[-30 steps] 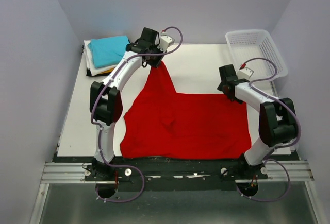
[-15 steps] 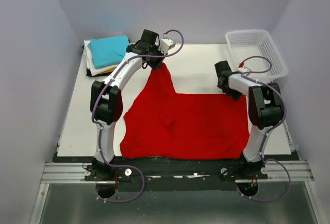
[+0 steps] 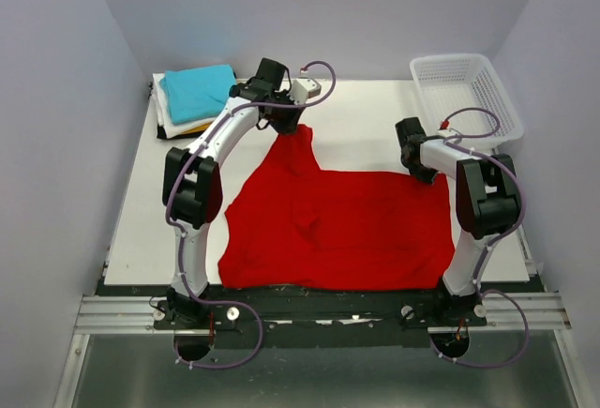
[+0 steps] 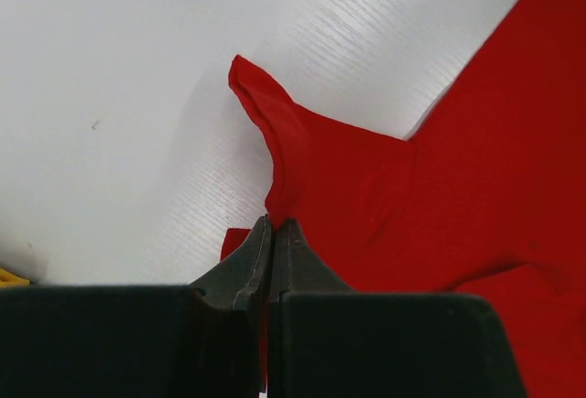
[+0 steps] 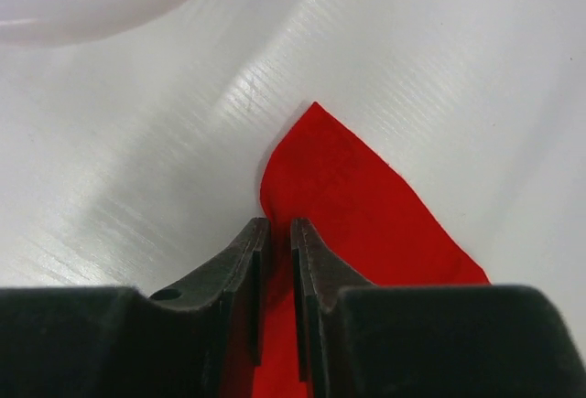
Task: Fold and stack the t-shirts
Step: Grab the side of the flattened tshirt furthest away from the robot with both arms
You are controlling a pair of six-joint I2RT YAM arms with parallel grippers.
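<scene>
A bright red t-shirt (image 3: 347,225) lies spread over the near half of the white table (image 3: 366,122). My left gripper (image 3: 282,126) holds its far left corner, which rises to a peak; in the left wrist view the gripper (image 4: 274,226) is shut on the red cloth (image 4: 439,197). At the shirt's far right corner my right gripper (image 3: 422,172) is down on the table. The right wrist view shows its jaws (image 5: 277,226) nearly together, with the red corner (image 5: 366,206) pinched between them. Folded t-shirts, teal (image 3: 197,89) on top, sit stacked at the far left.
A white plastic lattice basket (image 3: 466,89) stands at the far right corner, just beyond the right arm. The purple-grey walls close in on both sides. The arm bases and a metal rail run along the near edge.
My right gripper has gone from wide open to closed over the shirt's far right corner. The left gripper has shifted slightly right and lower, so the lifted red peak is shorter.
</scene>
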